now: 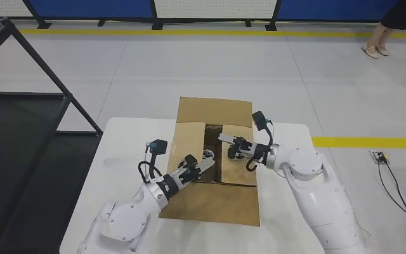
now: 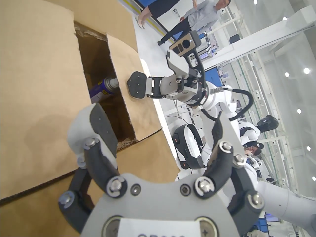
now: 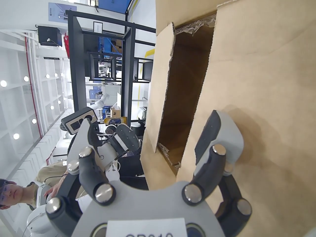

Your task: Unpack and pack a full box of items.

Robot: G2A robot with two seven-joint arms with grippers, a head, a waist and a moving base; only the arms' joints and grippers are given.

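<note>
we saw the white table bearing the cardboard box at its middle. the box's far and near outer flaps were spread flat, and its two inner flaps were lowered over the opening with a narrow gap between them. the left gripper hung at the near end of that gap, its jaws wide apart and holding nothing, one finger over the left inner flap. the right gripper was likewise spread wide and empty, one finger hovering over the right inner flap. inside the box, seen through the gap, lay a purple-labelled can with a grey top, just beside the right flap's edge.
</note>
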